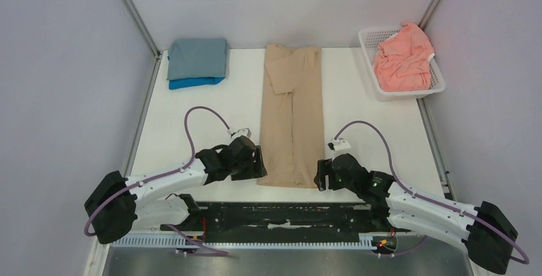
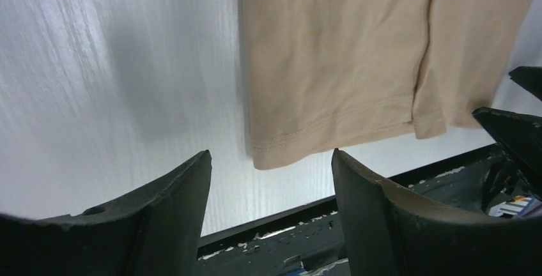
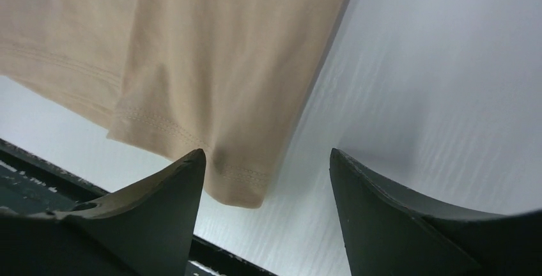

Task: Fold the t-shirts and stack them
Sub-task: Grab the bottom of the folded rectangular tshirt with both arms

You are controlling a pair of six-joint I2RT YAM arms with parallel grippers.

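The folded tan t-shirt [image 1: 292, 116] lies on the bench [image 1: 371, 129], its near hem between left pincer [image 1: 257, 161] and right pincer [image 1: 321, 175]. Both gape wide and empty, a hem corner just before each.

A robot lab booth (bare grey walls [image 1: 64, 65], white table [image 1: 358, 97]).

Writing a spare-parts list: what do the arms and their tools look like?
The left arm and right arm have white links, black joints and black bases. A purple cable loops along each to a small white wrist block. The left tool and right tool are black, with two matte wedge-shaped fingers.
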